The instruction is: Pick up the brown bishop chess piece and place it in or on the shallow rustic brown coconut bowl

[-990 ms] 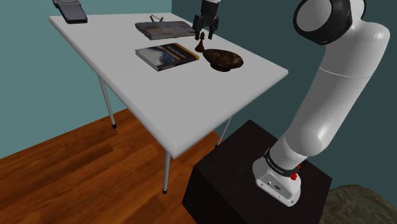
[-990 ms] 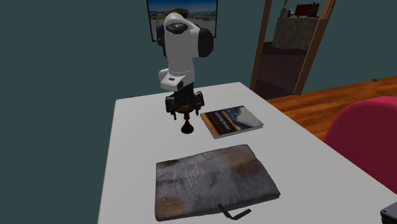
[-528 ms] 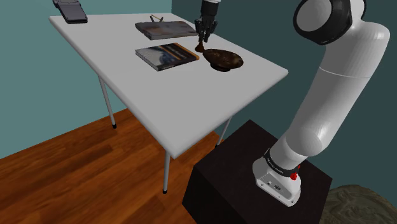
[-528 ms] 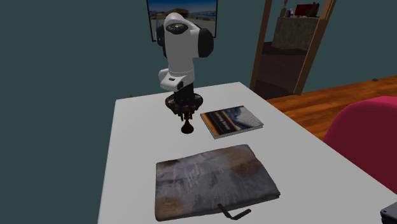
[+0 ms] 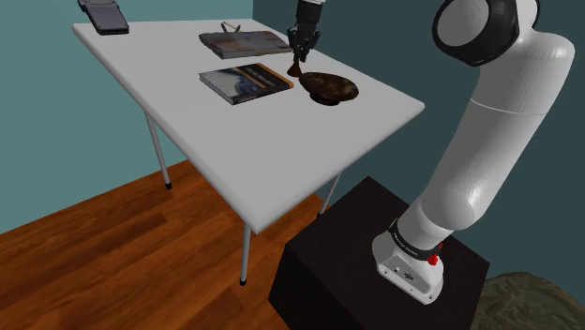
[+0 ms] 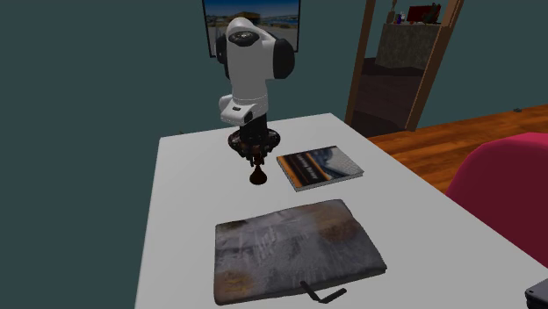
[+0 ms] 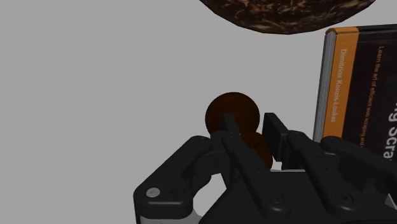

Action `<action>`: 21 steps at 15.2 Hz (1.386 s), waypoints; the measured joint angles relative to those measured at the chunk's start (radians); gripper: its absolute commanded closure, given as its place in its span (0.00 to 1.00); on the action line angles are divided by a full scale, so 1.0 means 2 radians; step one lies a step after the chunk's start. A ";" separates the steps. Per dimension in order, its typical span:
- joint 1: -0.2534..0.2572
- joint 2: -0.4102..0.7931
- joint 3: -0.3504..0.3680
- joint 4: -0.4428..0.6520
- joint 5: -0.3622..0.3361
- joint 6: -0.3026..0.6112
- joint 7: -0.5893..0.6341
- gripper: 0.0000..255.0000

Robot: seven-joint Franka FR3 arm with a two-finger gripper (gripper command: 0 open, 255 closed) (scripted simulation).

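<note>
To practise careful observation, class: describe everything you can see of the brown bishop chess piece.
The bishop is a small, dark brown piece with a rounded head, a narrow stem and a wider round base. It appears to stand upright on the white table, close beside the brown bowl and near the book's corner. The gripper reaches down from above, shut on its upper part, and its black fingers clasp it.

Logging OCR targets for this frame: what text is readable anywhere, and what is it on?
"Dimitrios Kouzis-Loukas": on the book, wrist view, running along the cover beside its orange edge.
"Learn the art of": smaller line next to it; the rest is too small to read.
"g Scra": large letters on the same cover, cut off by the picture's edge.
In both exterior views the book's print is too small to read.
The bishop and the bowl carry no text.
</note>
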 measured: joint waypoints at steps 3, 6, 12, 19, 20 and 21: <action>0.000 0.003 0.000 0.015 0.000 -0.014 0.001 1.00; -0.001 0.006 0.000 0.041 0.001 -0.036 0.001 1.00; -0.003 0.021 0.000 0.103 0.003 -0.084 0.003 1.00; -0.008 0.045 -0.001 0.188 0.007 -0.144 0.005 1.00; -0.009 0.051 -0.001 0.203 0.007 -0.154 0.005 1.00; -0.010 0.057 -0.001 0.221 0.008 -0.165 0.005 1.00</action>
